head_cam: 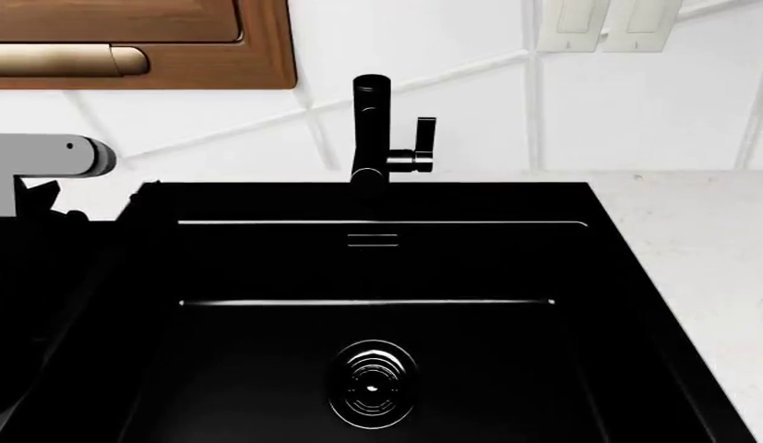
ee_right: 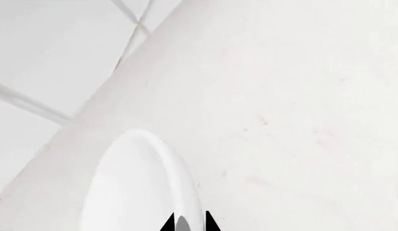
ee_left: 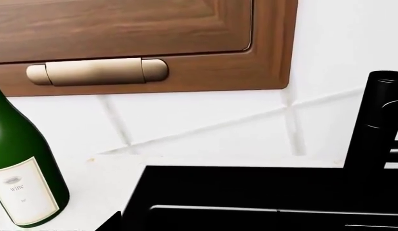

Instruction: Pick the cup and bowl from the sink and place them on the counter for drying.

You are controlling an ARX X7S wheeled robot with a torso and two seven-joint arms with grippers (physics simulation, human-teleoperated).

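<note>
The black sink (head_cam: 295,268) fills the head view, with its round ridged drain (head_cam: 373,384); no cup or bowl shows in it. In the right wrist view my right gripper (ee_right: 187,223) is shut on the rim of the white bowl (ee_right: 131,192), over the white speckled counter (ee_right: 301,96). The right gripper does not show in the head view. The cup is out of view. Of my left gripper only one dark fingertip (ee_left: 112,222) shows, by the sink's back left corner (ee_left: 186,187). The left arm's grey link (head_cam: 42,157) is at the head view's left.
A tall black faucet (head_cam: 371,129) stands behind the basin. A green wine bottle (ee_left: 19,168) stands on the counter left of the sink. A wooden cabinet door (ee_left: 121,29) with a metal handle (ee_left: 96,71) hangs above. Counter (head_cam: 713,258) runs along the sink's right side.
</note>
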